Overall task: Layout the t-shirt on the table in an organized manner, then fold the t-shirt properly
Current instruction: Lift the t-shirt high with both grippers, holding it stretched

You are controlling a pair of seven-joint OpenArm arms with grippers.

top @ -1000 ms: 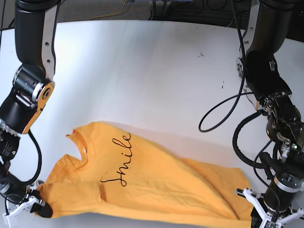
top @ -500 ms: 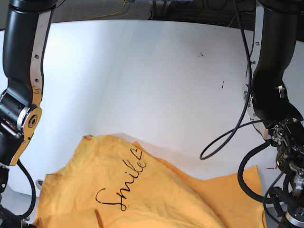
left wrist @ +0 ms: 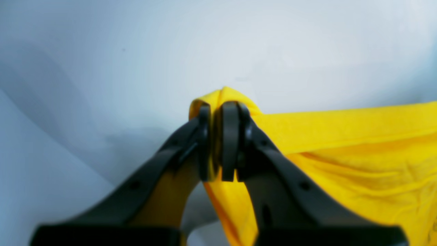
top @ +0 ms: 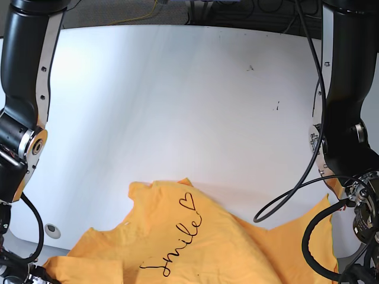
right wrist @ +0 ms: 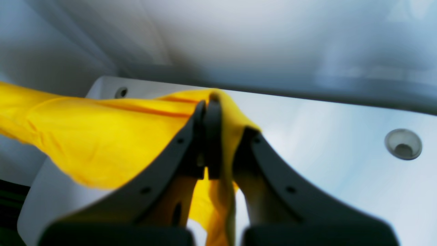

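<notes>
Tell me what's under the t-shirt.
The t-shirt hangs from both pincers, left and right. The white table shows beyond it; a grey grommet is visible. The shirt covers whatever lies directly beneath it.

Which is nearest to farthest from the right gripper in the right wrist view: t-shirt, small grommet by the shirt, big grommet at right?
1. t-shirt: clamped in the shut right gripper, trailing left.
2. big grommet: far right on the table.
3. small grommet: upper left, at the shirt's edge.
</notes>
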